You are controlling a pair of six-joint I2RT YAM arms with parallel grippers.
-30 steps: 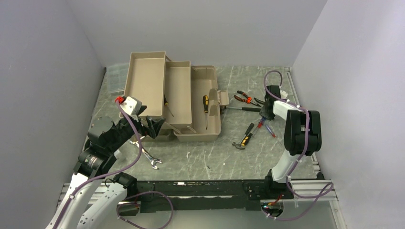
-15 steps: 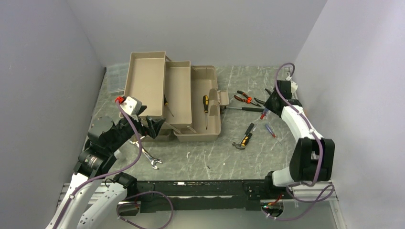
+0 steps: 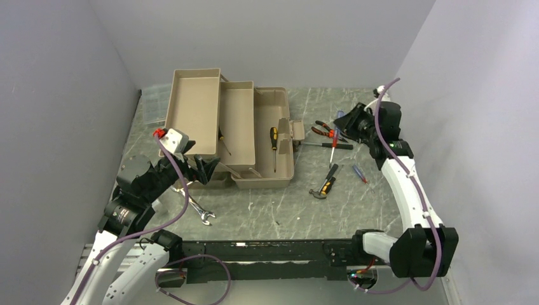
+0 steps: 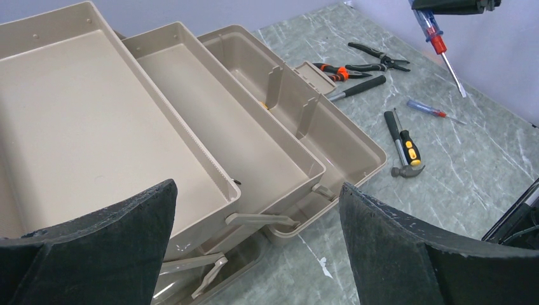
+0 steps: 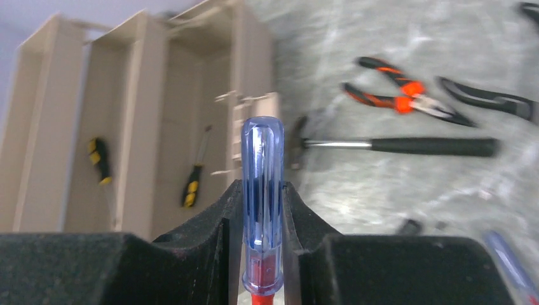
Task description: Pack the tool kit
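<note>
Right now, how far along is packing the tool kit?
Done: two black-yellow screwdrivers lie in the open toolbox. In hand: the right gripper is shut on a blue-and-red screwdriver, held off the table. Still out: pliers, a long hammer, a short hammer, a small blue screwdriver and the wrench; the left gripper is open, empty.

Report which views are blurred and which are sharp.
Right wrist: toolbox and pliers smeared by blur, only the held screwdriver crisp. Left wrist: sharp throughout. Top external: sharp, even light, faint shadows.
</note>
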